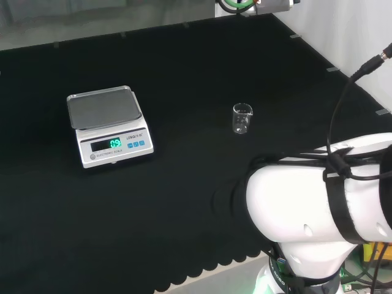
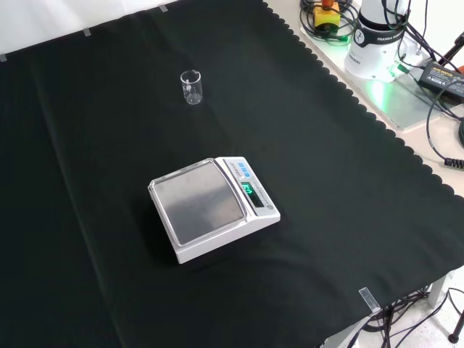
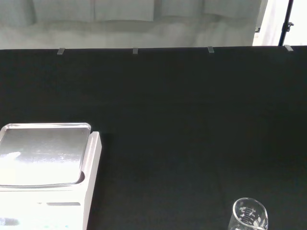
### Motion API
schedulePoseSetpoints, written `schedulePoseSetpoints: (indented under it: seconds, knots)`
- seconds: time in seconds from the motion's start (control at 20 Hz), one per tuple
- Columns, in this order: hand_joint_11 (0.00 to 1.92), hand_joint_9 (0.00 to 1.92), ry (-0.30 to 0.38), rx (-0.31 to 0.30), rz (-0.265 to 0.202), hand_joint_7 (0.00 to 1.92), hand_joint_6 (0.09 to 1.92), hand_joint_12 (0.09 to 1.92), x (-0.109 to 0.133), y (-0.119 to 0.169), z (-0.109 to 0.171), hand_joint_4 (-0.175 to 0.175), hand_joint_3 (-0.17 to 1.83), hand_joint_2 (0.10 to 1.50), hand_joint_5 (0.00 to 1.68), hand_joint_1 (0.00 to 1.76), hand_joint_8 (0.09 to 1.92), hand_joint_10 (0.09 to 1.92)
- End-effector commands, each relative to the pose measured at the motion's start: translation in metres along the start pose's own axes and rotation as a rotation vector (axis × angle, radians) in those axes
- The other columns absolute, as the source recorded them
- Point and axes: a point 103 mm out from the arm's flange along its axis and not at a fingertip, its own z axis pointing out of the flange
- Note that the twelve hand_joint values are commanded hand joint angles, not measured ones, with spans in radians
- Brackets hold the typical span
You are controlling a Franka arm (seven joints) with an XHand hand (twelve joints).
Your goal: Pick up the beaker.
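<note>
1. Hand: open or closed, cannot tell.
2. Arm's white link (image 1: 318, 202) bulks at the head view's lower right, wrapped with black straps and cables.
3. Beaker (image 1: 242, 118): small, clear, upright on the black cloth (image 1: 184, 73), standing alone, nothing touching it. Head view puts it well right of the scale (image 1: 109, 127); front view puts it farther back (image 2: 191, 87).
4. Scale: white body, steel pan bare, green display lit.
</note>
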Motion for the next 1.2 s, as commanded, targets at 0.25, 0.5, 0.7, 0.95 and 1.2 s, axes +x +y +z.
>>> schedulePoseSetpoints:
  seconds: [0.25,0.5,0.7,0.95,1.2]
  knots:
    - [0.0,0.0,-0.012,-0.029,0.012,0.0,0.09,1.39,-0.013,0.005,0.015,-0.016,0.34,0.94,0.21,0.14,0.63,0.63]
    - [0.0,0.0,0.004,-0.089,0.04,0.01,0.09,1.42,-0.03,0.01,0.035,-0.019,0.3,0.96,0.26,0.14,0.7,0.78]
    - [0.0,0.04,0.016,-0.121,0.074,0.02,0.09,1.45,-0.046,0.015,0.065,-0.025,0.28,0.96,0.29,0.16,0.73,0.86]
    - [0.0,0.06,0.06,-0.112,0.083,0.02,0.09,1.47,-0.058,0.024,0.109,-0.032,0.27,0.97,0.32,0.17,0.74,0.88]
    - [0.0,0.07,0.095,-0.043,0.069,0.02,0.09,1.48,-0.065,0.037,0.151,-0.036,0.27,0.97,0.33,0.18,0.75,0.88]
